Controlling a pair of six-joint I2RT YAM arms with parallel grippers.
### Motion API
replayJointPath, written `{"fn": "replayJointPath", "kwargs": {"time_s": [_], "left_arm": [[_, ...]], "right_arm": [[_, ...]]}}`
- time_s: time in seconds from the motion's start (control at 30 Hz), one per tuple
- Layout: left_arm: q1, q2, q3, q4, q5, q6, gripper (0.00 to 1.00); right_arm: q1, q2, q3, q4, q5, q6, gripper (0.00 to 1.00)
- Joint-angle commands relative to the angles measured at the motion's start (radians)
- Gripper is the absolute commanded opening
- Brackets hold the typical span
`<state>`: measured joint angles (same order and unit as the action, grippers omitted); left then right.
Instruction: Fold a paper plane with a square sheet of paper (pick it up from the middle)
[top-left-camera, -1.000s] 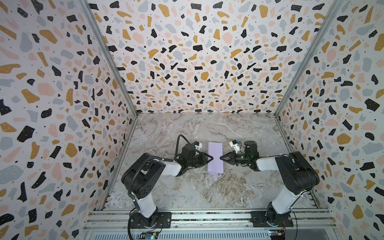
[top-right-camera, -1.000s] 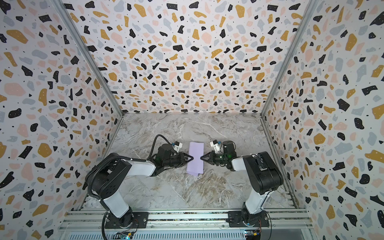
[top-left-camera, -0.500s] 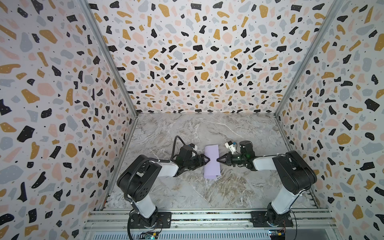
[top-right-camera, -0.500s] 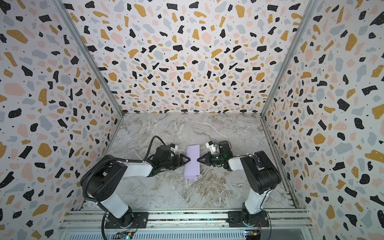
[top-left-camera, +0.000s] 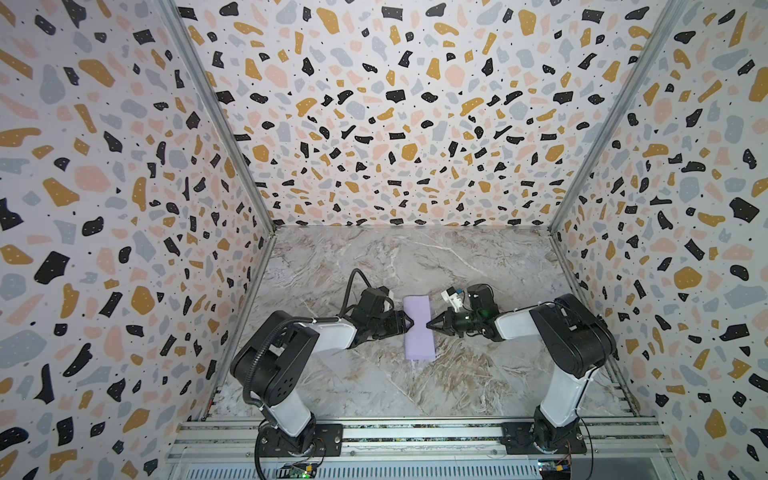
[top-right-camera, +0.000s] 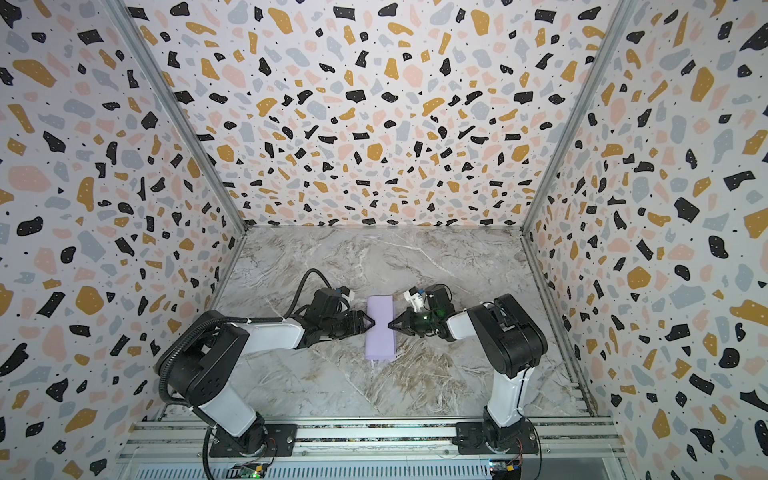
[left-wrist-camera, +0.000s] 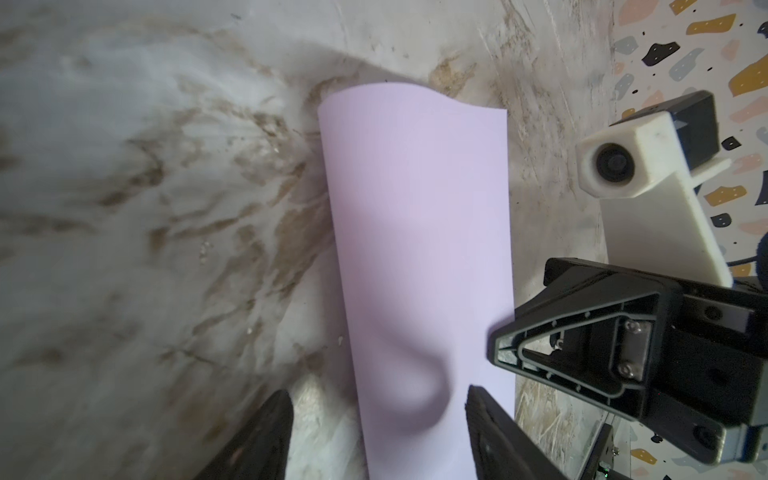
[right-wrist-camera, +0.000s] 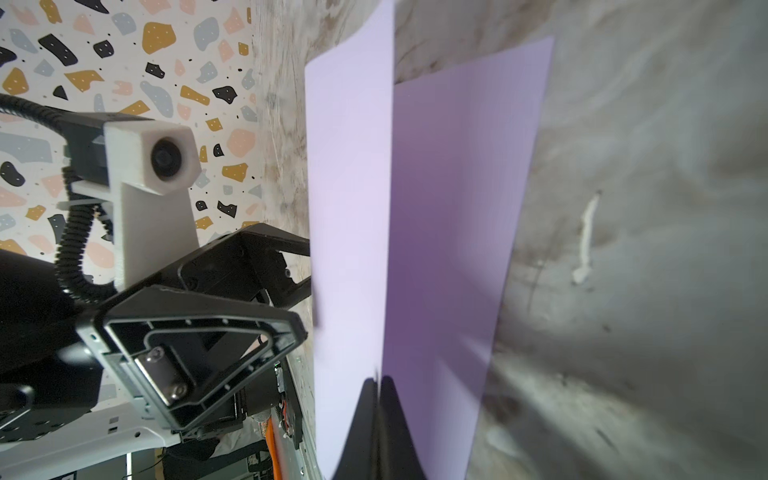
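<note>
The left arm is reaching in low over the marble table (top-left-camera: 374, 257), and the left gripper (top-left-camera: 409, 323) is meeting the left long edge of the square sheet of paper (top-left-camera: 419, 345) about midway along it. Its jaws are standing apart, gripping nothing. In the left wrist view its two dark fingers (left-wrist-camera: 266, 436) are sitting on either side of the near end of the paper, and a soft round dent is showing in the lilac surface between them.

The sheet is lying in the middle of the table between the two arms. It is doubled over into a narrow strip running away from the rail, one layer over the other. The lower layer is resting flat on the marble. The upper one is lifting along its right side, which is showing in the right wrist view as a paler flap above a darker one.

The right gripper (top-left-camera: 429, 326) is coming in from the opposite side, facing the left one across the strip. Its fingers are pressed tightly together on the free edge of that raised upper layer, pinching it.
</note>
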<state>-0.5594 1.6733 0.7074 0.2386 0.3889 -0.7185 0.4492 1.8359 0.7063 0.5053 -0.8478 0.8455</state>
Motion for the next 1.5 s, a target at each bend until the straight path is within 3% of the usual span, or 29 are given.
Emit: {"fn": "replayJointPath", "kwargs": {"time_s": [0.0,0.37,0.53,0.9,1.47], "left_arm": [[-0.008,0.021,0.043,-0.068,0.011,0.067,0.68],[-0.047,0.069,0.114,-0.213,-0.094,0.132,0.57],[-0.065,0.096,0.132,-0.277,-0.15,0.161,0.55],[-0.077,0.126,0.099,-0.347,-0.208,0.225,0.53],[-0.09,0.193,0.103,-0.456,-0.22,0.333,0.53]], "right_arm": [[0.001,-0.003,0.008,-0.007,0.012,0.005,0.01],[0.002,-0.01,0.007,-0.035,0.027,-0.009,0.06],[-0.018,-0.08,-0.018,-0.05,0.056,-0.027,0.29],[-0.118,-0.244,-0.052,-0.178,0.175,-0.178,0.57],[-0.138,-0.248,-0.014,-0.278,0.255,-0.293,0.68]]}}
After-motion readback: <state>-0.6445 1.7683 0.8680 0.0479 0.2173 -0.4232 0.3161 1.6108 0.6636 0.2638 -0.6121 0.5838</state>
